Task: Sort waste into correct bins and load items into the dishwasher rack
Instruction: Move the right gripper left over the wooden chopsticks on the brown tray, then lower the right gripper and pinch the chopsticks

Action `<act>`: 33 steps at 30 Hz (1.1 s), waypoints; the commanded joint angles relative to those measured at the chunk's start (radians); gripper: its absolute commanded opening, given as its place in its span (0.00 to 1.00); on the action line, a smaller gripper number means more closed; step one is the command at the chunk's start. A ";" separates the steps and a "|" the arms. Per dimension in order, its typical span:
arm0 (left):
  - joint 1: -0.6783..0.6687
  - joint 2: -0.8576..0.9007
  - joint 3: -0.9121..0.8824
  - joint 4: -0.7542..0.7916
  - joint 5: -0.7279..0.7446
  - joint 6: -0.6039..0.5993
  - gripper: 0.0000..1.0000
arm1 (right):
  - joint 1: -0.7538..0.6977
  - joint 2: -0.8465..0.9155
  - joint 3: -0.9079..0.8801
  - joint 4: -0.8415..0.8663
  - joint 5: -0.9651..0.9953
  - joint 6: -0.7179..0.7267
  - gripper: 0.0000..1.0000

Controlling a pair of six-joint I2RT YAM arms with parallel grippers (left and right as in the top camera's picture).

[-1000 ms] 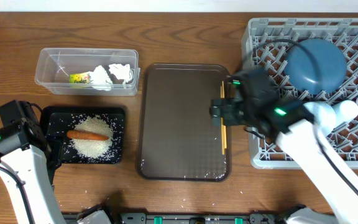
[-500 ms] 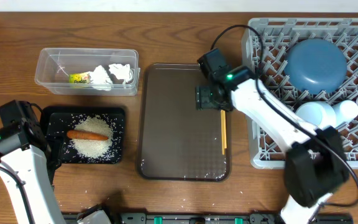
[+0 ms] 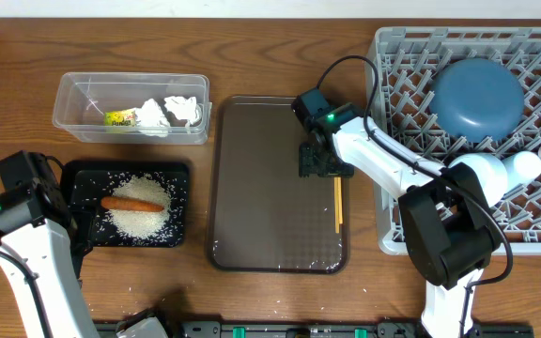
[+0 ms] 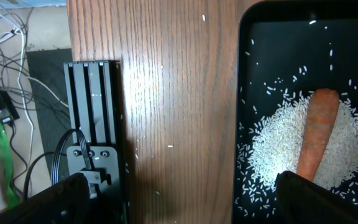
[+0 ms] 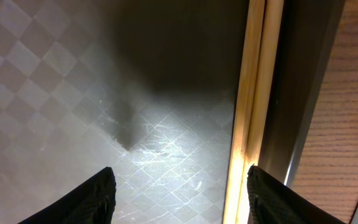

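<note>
Right end effector (image 3: 319, 161) has shifted in over the right side of the brown tray (image 3: 261, 188) and dropped low. Its fingers are partly open, and the chopsticks (image 5: 253, 93) lie along the tray's right edge just inside one finger, not gripped. Near left, the left end effector (image 4: 182, 186) hangs wide open beside the black tray (image 3: 181, 174) with the rice (image 3: 139, 221) and carrot (image 3: 134, 203). Farther back, the tissues (image 3: 172, 111) and wrapper (image 3: 118, 118) sit in the clear tub (image 3: 73, 103), and the dark-blue dish (image 3: 477, 99) is in the rack (image 3: 402, 56) at far right.

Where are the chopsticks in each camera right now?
Overhead: chopsticks at the right edge of the tray, running top to bottom.
Left wrist: not in view.
Right wrist: vertical, right of centre.
Shared landmark: the tray's right rim.
</note>
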 commanded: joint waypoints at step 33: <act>0.006 0.005 0.001 -0.006 -0.006 0.002 0.98 | 0.010 0.023 -0.040 0.048 0.015 0.025 0.68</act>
